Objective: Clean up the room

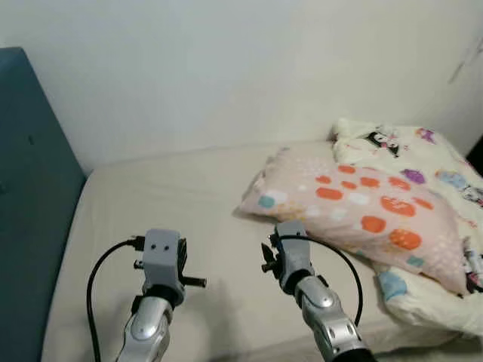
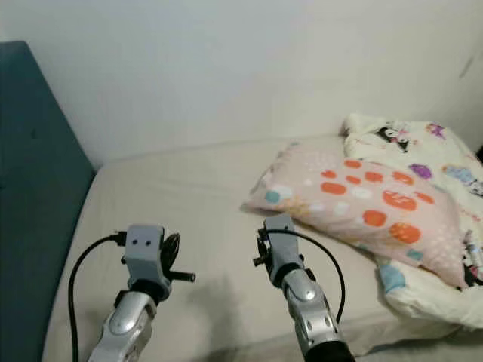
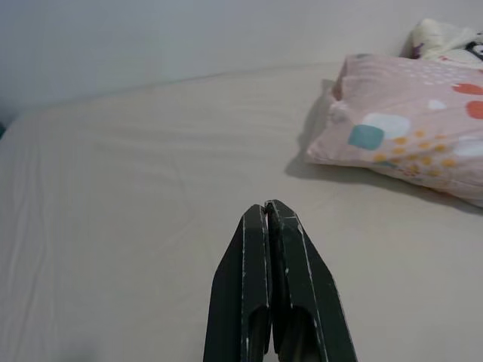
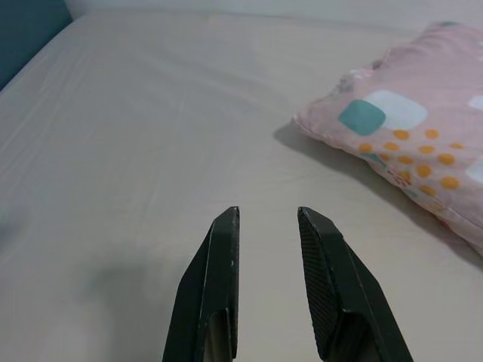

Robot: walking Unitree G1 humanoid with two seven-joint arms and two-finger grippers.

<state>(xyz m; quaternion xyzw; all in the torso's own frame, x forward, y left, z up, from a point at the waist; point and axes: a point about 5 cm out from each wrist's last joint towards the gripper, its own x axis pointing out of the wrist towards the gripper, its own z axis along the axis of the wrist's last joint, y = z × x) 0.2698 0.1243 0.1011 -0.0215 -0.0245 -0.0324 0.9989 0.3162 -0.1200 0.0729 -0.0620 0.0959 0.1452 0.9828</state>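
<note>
Currently left gripper (image 3: 266, 207): fingers pressed together, nothing between them, hovering over the bare sheet of the bed (image 1: 173, 204). Right gripper (image 4: 268, 215): fingers spread with a clear gap, also holding nothing, above the same sheet. Both arms reach forward over the near edge of the bed, left wrist housing (image 1: 162, 260) and right wrist housing (image 1: 290, 249) side by side, each with a black cable looping back along the silver forearm. The right gripper is the closer of the two to the pillow (image 1: 355, 204), but neither is touching it. Pillow is pink with orange, white and teal spots, lying flat on the robot's right half of the bed, its near corner pointing toward the grippers; it casts a shadow on the sheet beside that corner. Behind and to the right of it, a crumpled cream quilt (image 1: 430, 162) with cartoon prints is bunched up, running under the pillow's far side and down toward the bed's right edge. Sheet is beige with light wrinkles. A teal headboard (image 1: 30, 188) stands along the left; a white wall (image 1: 241, 68) runs behind the bed.
</note>
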